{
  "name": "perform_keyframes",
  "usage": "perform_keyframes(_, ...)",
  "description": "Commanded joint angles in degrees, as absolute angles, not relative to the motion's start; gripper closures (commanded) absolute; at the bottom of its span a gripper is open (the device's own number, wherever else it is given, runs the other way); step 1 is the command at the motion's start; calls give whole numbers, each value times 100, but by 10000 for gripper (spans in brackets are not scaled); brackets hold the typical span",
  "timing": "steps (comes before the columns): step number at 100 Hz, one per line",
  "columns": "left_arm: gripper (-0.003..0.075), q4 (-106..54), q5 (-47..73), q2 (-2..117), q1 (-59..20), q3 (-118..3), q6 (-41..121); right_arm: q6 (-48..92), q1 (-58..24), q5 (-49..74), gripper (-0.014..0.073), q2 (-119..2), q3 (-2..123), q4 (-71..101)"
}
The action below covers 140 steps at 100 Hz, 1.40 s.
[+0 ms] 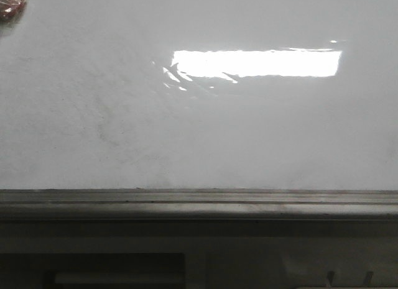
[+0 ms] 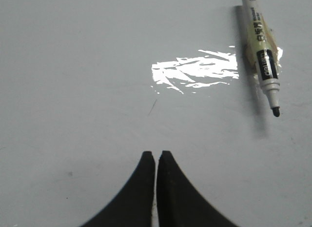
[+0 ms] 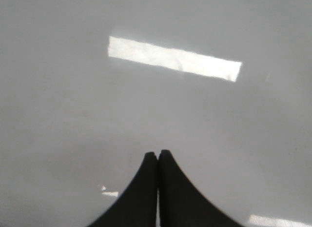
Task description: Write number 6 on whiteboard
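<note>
The whiteboard [image 1: 199,127] is filling most of the front view, with its grey ledge [image 1: 199,205] running along the near edge. No arm and no fingers are showing in this view. Faint grey smudges are lying across the board surface, and a bright rectangular light glare [image 1: 256,63] is reflecting off it. No drawn 6 is showing in any of the three views. A small reddish round object [image 1: 11,6] is being cut off by the top left corner of the front view; what it is cannot be told.

Only the left wrist view is showing a marker [image 2: 262,56], uncapped, resting on a yellowish lump, raised off the board with its dark tip exposed and its rear end cut off by the frame edge. The left gripper [image 2: 156,155] is hovering well apart from the marker, its fingers nearly touching and holding nothing. A short thin dark stroke [image 2: 152,107] is lying between them and the glare.

The right wrist view is blurred. The right gripper [image 3: 157,154] is showing its fingers pressed together, gripping nothing
</note>
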<state>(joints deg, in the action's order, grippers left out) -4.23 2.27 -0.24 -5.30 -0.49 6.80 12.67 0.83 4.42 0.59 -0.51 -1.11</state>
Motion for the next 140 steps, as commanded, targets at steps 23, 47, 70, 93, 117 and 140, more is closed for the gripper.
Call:
perform_keyframes(23, 740, -459, -189, -199, -520, 225, 646, 1267, 108, 0, 659, 170, -184, -145)
perform_keyframes(47, 740, -459, -189, -199, -520, 225, 646, 1267, 108, 0, 659, 170, -184, -145)
perform_keyframes(70, 740, -459, -189, -199, -520, 225, 646, 1267, 108, 0, 659, 170, -184, -145)
perform_keyframes(93, 740, -459, -189, -199, -520, 225, 646, 1267, 108, 0, 659, 170, -184, -145)
perform_keyframes(117, 740, -962, -200, -199, -520, 225, 646, 1267, 108, -347, 659, 170, -184, 453)
perform_keyframes(140, 741, -2984, -236, -199, -520, 225, 646, 1267, 108, -474, 659, 170, -184, 2103)
